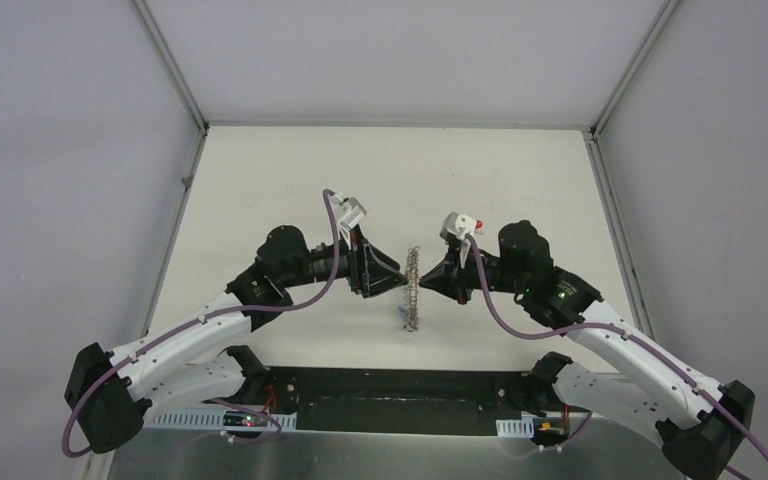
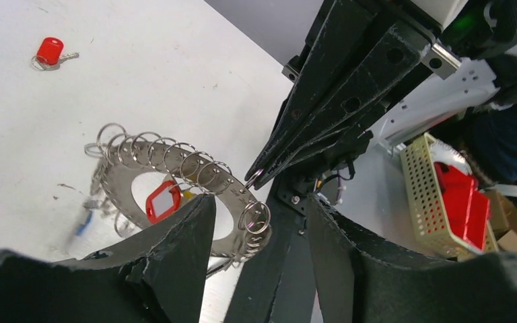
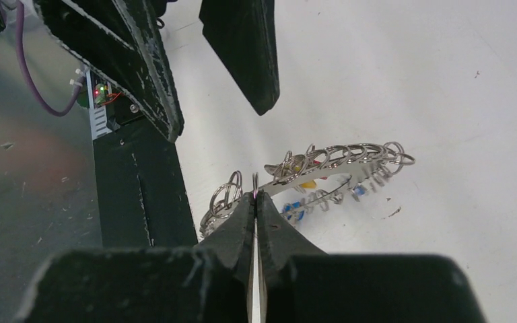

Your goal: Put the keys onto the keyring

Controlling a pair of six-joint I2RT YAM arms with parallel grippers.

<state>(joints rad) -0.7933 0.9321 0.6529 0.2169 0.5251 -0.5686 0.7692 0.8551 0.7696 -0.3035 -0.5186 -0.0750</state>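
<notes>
The keyring (image 1: 415,288), a flat grey ring with many wire loops, hangs upright between my two grippers. My right gripper (image 3: 256,195) is shut on one wire loop at the keyring's (image 3: 340,161) rim. My left gripper (image 2: 259,232) is open, and the rim of the keyring (image 2: 175,165) with its loops lies just beyond the fingertips. A red-tagged key (image 2: 163,200) hangs on the ring, and blue tags (image 3: 295,208) hang below it. A loose key with a red tag (image 2: 49,52) lies on the table, far beyond the ring.
White walls close in the table on three sides (image 1: 400,60). A black base plate (image 1: 400,400) and metal strip run along the near edge. A yellow perforated basket (image 2: 424,202) holding red items stands off the table's side.
</notes>
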